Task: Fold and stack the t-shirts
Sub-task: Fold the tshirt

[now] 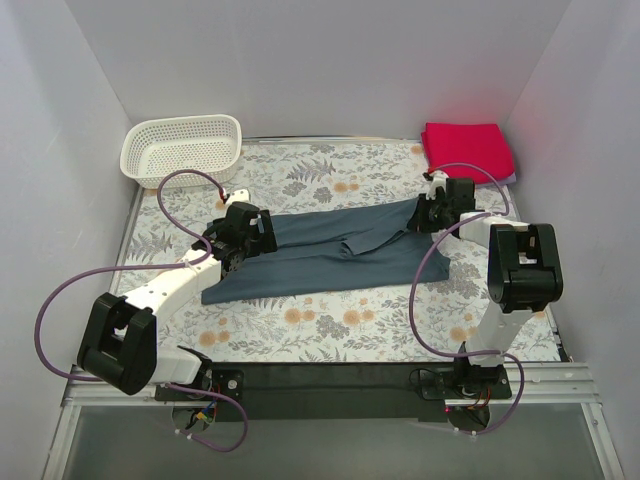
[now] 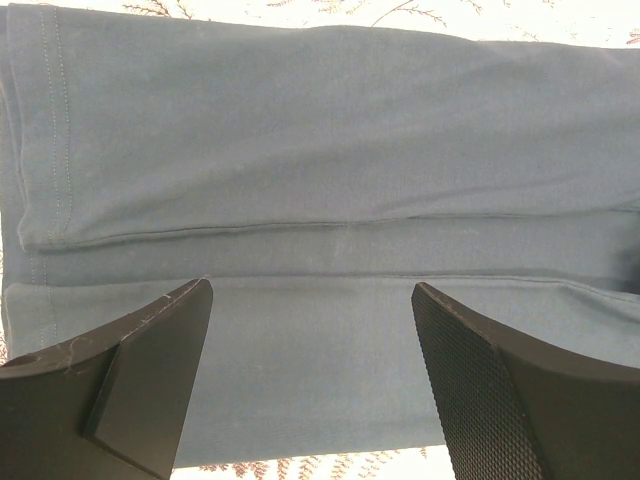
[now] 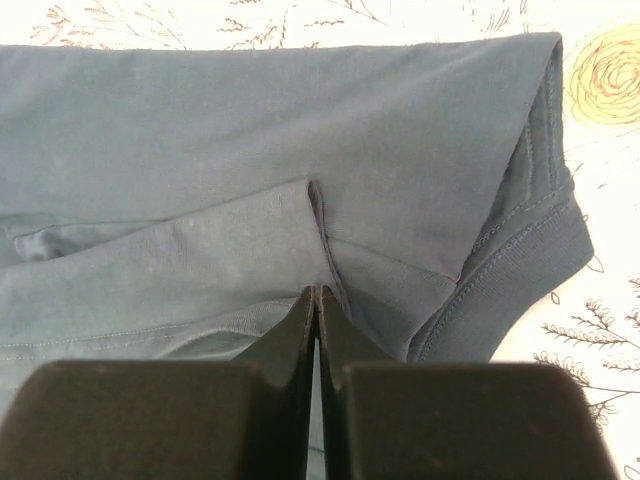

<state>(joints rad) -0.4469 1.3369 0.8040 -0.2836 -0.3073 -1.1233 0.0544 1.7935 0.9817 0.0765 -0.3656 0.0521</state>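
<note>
Black jaws of the right gripper [image 3: 317,293] are clenched at a sleeve fold of the blue-grey shirt [image 3: 200,140]; whether they pinch cloth, I cannot tell. The left gripper [image 2: 311,292] stands released over the shirt's other end. The shirt lies partly folded mid-table [image 1: 330,175]. A folded red shirt [image 1: 466,148] sits far right, and a white basket [image 1: 183,148] far left.

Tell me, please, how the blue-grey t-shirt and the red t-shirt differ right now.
The blue-grey t-shirt lies stretched across the middle of the table, only partly folded; the red t-shirt is a compact folded square in the far right corner. Both grippers are at the blue-grey one, the left gripper open, the right gripper shut; only the right is near the red one. Both are plain cloth shirts.
</note>
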